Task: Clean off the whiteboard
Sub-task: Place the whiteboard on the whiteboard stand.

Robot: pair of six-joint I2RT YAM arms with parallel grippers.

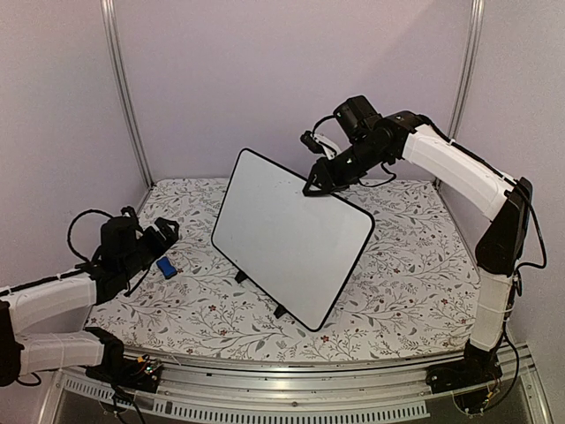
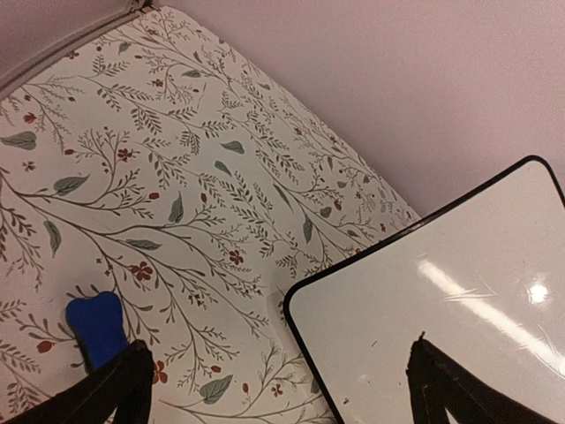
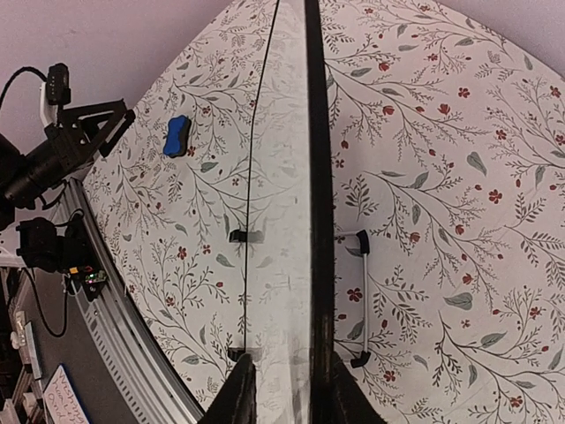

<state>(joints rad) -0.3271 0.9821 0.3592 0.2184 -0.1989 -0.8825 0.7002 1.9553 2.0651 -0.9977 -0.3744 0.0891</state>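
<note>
The whiteboard (image 1: 291, 238) stands propped and tilted at the middle of the table, its white face toward the arms' bases. My right gripper (image 1: 315, 188) is at its top edge. In the right wrist view the fingers straddle the black rim (image 3: 318, 221); the left finger (image 3: 237, 397) stands apart from the board, so the gripper (image 3: 291, 362) is open. My left gripper (image 1: 163, 231) hovers open at the table's left, holding nothing. Its wrist view shows the board's corner (image 2: 441, 300) on the right, between the fingers (image 2: 124, 389).
A small blue eraser block (image 1: 166, 268) lies on the floral cloth just by the left gripper, also in view as the eraser (image 2: 95, 327) and eraser (image 3: 177, 135). The board's wire stand (image 3: 364, 296) props it from behind. Pink walls close the back and sides.
</note>
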